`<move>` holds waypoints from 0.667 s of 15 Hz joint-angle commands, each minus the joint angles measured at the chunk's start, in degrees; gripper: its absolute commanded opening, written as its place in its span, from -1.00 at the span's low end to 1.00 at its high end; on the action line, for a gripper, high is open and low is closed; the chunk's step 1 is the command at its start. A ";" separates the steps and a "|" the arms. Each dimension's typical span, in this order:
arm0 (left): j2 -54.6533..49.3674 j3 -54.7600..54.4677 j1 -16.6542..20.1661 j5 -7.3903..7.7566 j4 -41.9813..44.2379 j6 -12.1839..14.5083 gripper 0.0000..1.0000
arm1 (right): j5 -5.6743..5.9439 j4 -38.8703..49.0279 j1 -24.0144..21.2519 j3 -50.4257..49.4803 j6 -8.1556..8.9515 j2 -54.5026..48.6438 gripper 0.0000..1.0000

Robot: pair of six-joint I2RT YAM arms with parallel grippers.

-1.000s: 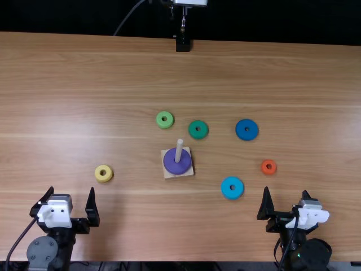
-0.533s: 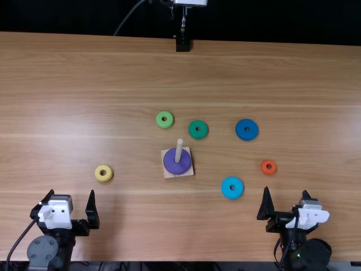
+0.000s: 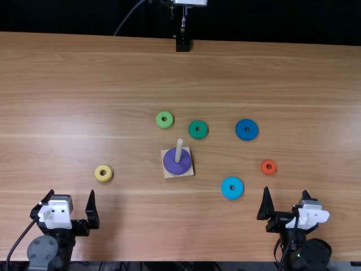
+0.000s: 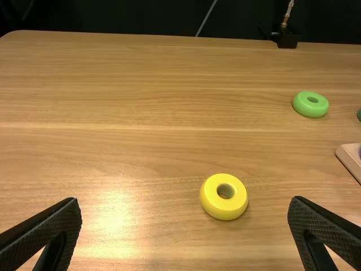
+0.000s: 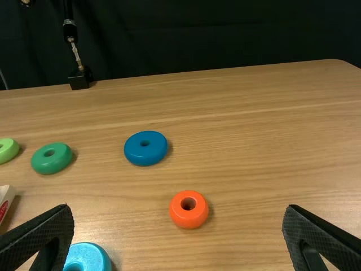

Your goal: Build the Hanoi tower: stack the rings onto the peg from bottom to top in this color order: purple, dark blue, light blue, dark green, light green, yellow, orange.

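Hanoi tower [image 3: 177, 165], begun near the middle of the wooden table [image 3: 113, 73]. From left to right in the top view, the left gripper [image 3: 71, 193] is seen near the table's near edge, its fingers set wide apart. The yellow ring [image 3: 99, 174] is laid flat just beyond it, slightly to its right. The light green ring [image 3: 159, 120] is placed beyond the square base [image 3: 168, 175], on which the upright peg [image 3: 179, 149] is encircled by the purple ring [image 3: 171, 164]. The dark green ring [image 3: 193, 131] is located beyond and right of the base. The light blue ring [image 3: 227, 189] is positioned nearer, and the dark blue ring [image 3: 241, 131] farther out. The orange ring [image 3: 264, 168] is placed beyond the right gripper [image 3: 286, 192], whose fingers are likewise parted widely.
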 commanded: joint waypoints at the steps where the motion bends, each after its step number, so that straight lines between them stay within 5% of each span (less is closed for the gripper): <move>1: -0.67 -6.33 0.24 0.43 -4.50 0.15 1.00 | -0.09 -4.05 0.26 -3.92 -0.16 -0.69 1.00; 6: -0.67 -6.33 0.24 0.43 -4.50 0.15 1.00 | 0.22 -1.73 -0.36 6.19 -0.16 -0.69 1.00; 10: -0.67 -6.33 0.24 0.43 -4.50 0.15 1.00 | 0.43 -2.78 0.87 25.09 0.27 16.89 1.00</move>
